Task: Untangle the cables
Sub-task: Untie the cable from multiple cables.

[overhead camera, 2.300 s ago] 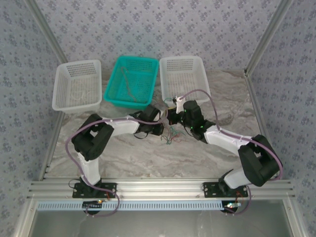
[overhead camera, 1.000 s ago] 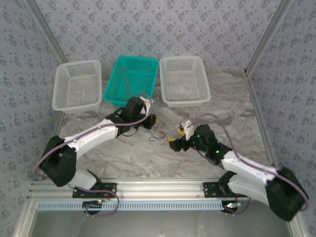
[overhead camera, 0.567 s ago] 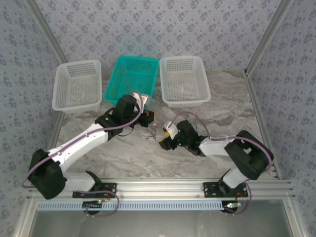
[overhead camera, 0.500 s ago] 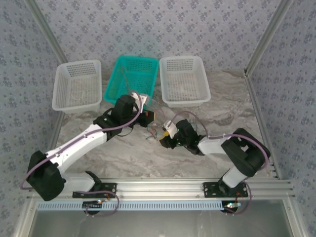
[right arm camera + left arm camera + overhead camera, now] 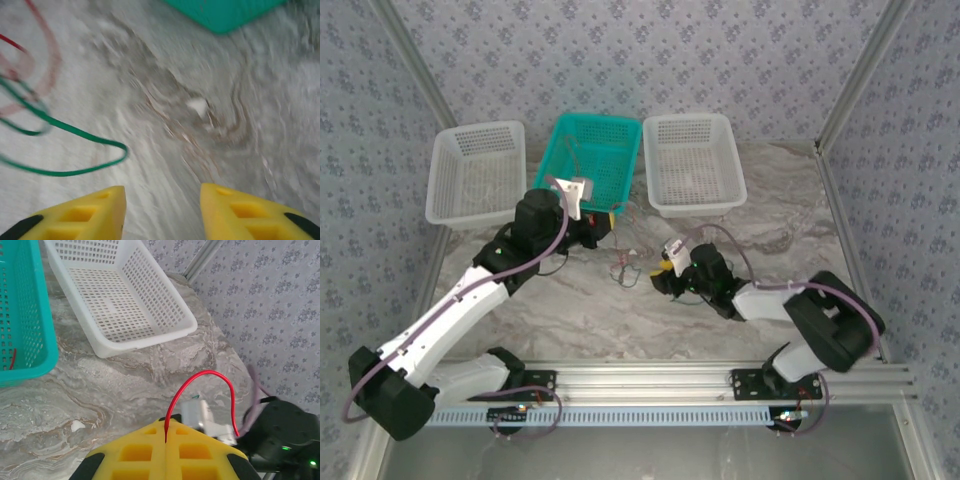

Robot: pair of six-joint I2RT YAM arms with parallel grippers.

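Blur smears the right wrist view, and from above the cables (image 5: 623,268) are a small, hard-to-read clump.
The left pincer (image 5: 166,437) is clamped on a red wire (image 5: 202,373) arching from its pads. The right pincer (image 5: 162,200) stands apart and empty over the table (image 5: 210,75), a green wire (image 5: 75,132) just left of it; the clump lies between both pincers.

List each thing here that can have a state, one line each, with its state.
left gripper, shut on the red cable.
right gripper, open, holding nothing.
green cable, loose, in neither gripper.
teal basket, upright, a thin cable inside.
right white basket, upright, nothing seen inside.
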